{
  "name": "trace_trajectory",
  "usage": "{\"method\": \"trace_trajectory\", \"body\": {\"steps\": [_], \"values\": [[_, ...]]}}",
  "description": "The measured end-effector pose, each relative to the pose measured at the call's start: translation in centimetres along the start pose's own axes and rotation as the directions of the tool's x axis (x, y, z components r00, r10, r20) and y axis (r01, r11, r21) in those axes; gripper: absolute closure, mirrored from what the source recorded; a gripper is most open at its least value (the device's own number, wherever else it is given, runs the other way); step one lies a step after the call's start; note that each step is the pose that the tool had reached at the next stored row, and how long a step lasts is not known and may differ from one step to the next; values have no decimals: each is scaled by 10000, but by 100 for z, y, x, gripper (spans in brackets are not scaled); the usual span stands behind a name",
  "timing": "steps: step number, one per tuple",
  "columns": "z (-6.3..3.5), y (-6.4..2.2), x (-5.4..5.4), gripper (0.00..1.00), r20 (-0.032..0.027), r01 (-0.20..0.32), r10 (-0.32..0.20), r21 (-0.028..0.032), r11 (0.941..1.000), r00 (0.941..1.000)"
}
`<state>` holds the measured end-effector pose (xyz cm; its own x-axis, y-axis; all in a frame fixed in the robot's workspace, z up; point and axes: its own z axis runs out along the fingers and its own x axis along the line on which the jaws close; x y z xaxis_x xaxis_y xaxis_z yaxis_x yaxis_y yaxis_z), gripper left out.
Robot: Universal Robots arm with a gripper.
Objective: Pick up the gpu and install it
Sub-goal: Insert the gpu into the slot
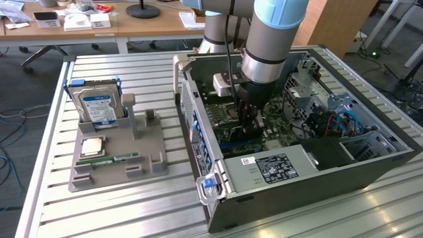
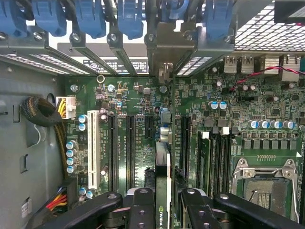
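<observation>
Exterior view. The grey-and-pale-blue robot arm reaches down into the open black-and-silver computer case [image 1: 290, 183], which lies on its side on the slatted aluminium table [image 1: 132, 208]. The black gripper [image 1: 250, 130] is low inside the case, just above the green motherboard [image 1: 228, 111]. At about 9 o'clock from the case, well apart, stands a grey moulded parts holder [image 1: 148, 163]. It carries an upright silver hard drive with a blue-white label [image 1: 99, 105] at its 11 o'clock corner, a square silver processor chip [image 1: 92, 146] lying flat below that, and a narrow green memory stick [image 1: 107, 160] lying flat just below the chip. Wooden desks with small items sit beyond the table at 12 o'clock.

Wrist view. The gripper [image 2: 164, 202] pinches the gpu [image 2: 162, 176], a thin dark expansion card seen edge-on, between its black fingers [image 2: 143, 210]. The card stands upright over the motherboard, in line with the long black expansion slots [image 2: 129, 152]; whether its edge is seated in a slot cannot be told. Its silvery metal bracket end [image 2: 164, 74] lies at the case's rear wall, under the row of blue slot latches [image 2: 128, 16]. A white slot [image 2: 93, 148] lies beside the black ones.
</observation>
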<state>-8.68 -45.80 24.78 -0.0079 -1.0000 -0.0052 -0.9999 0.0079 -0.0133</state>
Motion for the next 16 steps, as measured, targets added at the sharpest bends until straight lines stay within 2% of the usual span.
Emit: {"method": "trace_trajectory", "body": {"steps": [16], "values": [[4, 0, 0, 74, 2, 0, 0, 0, 10000, 10000]]}}
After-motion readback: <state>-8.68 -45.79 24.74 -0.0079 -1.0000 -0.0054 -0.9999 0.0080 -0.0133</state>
